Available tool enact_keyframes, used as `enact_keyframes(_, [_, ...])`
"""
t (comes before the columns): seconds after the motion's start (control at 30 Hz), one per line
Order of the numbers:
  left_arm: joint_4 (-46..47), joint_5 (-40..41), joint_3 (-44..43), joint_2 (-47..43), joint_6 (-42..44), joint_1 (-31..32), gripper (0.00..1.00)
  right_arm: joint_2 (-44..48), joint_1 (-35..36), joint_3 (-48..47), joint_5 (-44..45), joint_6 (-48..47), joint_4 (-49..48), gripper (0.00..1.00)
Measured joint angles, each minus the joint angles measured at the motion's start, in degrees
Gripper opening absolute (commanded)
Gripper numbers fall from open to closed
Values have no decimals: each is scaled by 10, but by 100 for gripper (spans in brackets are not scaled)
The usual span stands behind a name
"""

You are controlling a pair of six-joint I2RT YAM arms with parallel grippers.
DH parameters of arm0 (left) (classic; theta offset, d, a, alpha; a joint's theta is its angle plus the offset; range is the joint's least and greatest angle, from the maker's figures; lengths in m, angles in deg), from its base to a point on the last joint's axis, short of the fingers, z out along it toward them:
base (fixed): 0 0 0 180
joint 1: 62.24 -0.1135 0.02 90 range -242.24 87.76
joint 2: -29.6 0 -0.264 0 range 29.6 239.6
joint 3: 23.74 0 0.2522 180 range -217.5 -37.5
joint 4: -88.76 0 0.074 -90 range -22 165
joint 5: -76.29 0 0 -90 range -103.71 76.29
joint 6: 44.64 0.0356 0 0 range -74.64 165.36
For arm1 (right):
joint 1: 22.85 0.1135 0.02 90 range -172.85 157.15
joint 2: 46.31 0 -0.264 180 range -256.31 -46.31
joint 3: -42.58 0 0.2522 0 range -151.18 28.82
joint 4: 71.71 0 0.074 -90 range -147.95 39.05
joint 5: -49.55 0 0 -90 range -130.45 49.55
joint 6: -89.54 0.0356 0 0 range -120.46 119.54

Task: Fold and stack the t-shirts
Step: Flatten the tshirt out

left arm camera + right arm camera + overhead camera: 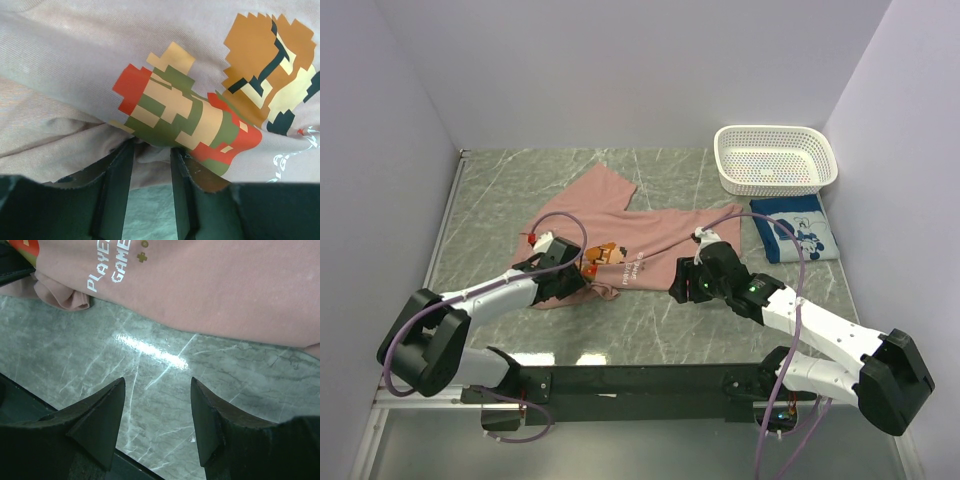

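Ideally the left tool, closing on a bunched fold of the dusty-pink t-shirt at its near hem, should lift slowly. The right tool, its fingers apart over bare tabletop, should catch the same hem first. That shirt lies rumpled mid-tabletop; the blue t-shirt sits folded at the right. How many layers will be pinched is hidden.

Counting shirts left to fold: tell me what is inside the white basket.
Inside the basket only its perforated floor shows, no cloth. Its near wall may hide a thin strip. The blue t-shirt lies outside, in front.
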State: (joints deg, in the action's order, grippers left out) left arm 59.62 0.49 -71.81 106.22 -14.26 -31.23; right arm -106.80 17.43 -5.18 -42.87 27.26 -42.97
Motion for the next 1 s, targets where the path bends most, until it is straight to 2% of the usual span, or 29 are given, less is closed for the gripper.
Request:
enact_keyframes(0.57, [5,-10,-13,10,1,36,33,0,0,23,0,13,-10,61])
enact_keyframes(0.63, [5,-10,-15,10,1,38,27,0,0,25,0,14,-10,61])
enact_keyframes(0.83, [2,-8,-19,10,0,46,20,0,0,25,0,14,-11,61])
enact_keyframes(1.0, [-5,-3,-22,6,-1,50,7,0,1,26,0,14,-13,61])
